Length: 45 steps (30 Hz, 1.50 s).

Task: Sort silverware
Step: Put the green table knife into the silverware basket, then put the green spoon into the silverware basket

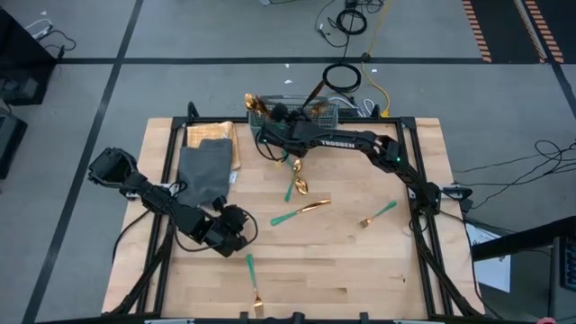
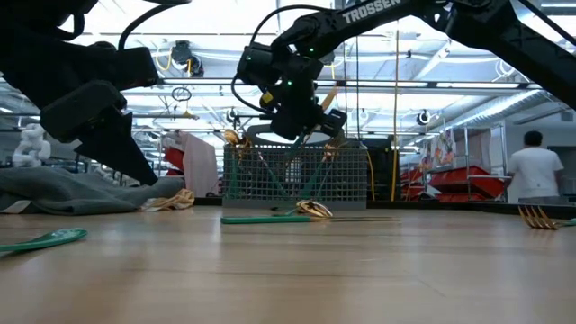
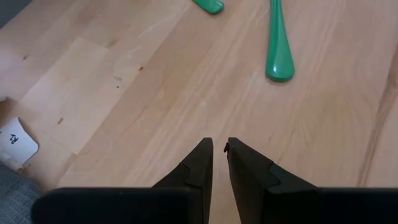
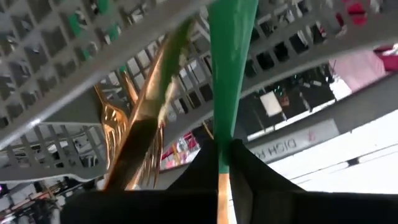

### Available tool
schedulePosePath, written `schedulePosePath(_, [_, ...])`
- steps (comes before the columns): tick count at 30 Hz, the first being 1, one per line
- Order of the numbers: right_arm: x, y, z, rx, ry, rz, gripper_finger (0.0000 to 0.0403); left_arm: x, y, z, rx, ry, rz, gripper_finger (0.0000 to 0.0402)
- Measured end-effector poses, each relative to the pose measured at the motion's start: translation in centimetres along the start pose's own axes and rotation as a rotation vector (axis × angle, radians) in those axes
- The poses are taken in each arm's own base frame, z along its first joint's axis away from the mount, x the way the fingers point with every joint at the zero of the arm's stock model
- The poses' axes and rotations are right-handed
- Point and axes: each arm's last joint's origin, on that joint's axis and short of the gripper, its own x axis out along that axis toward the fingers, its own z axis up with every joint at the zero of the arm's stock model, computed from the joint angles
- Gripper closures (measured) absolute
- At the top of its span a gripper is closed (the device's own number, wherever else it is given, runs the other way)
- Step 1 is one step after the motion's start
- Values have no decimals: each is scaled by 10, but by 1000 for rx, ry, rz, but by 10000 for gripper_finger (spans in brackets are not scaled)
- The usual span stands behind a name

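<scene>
the right gripper (image 4: pixel 225 163) pinches the slim teal-green handle of a gold-headed utensil (image 4: pixel 231 74), its fingers pressed tight on it, right over the grey mesh basket (image 1: pixel 301 114) that already holds gold cutlery. the left gripper (image 3: pixel 219 160), fingers slightly apart and holding nothing, hovers over bare wood well in front of the basket, near a dark grey cloth (image 1: pixel 205 173). a few more teal-handled pieces (image 1: pixel 300 211) lie scattered on the wooden table (image 1: pixel 360 270) in front of the basket.

Wooden table (image 1: pixel 360 270) bears silverware (image 1: pixel 301 210), basket (image 1: pixel 317 114), cloth (image 1: pixel 205 171)

teal-green-handled gold silverware (image 1: pixel 301 211), grey mesh basket (image 2: pixel 346 175), dark grey cloth (image 1: pixel 204 173)
</scene>
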Motion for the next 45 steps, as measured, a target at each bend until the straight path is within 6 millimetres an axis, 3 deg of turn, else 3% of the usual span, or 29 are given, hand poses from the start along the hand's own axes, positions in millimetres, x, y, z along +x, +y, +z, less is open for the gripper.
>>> schedulePosePath(7, [0,1,2,-46,-52,9,395,0,0,0,0,0,0,343])
schedulePosePath(19, [0,-2,2,-1,-56,-5,272,0,0,0,6,0,0,343])
schedulePosePath(26, [-5,-9,1,80,47,-55,246,0,0,0,6,0,0,343])
schedulePosePath(30, [-22,-21,-14,244,85,-118,253,0,0,0,7,1,1,343])
schedulePosePath(34, [-58,-31,-43,495,41,-190,258,0,0,0,2,1,0,343])
schedulePosePath(37, [-88,-26,-66,711,-73,-202,256,0,0,0,-2,6,-7,343])
schedulePosePath(39, [-107,-15,-84,911,-239,-129,254,0,0,0,-4,6,-10,343])
schedulePosePath(42, [-123,7,-109,1172,-480,202,253,0,-1,0,-7,11,-17,343])
schedulePosePath(45, [-119,30,-119,1224,-473,563,253,0,-2,0,-15,27,-37,343])
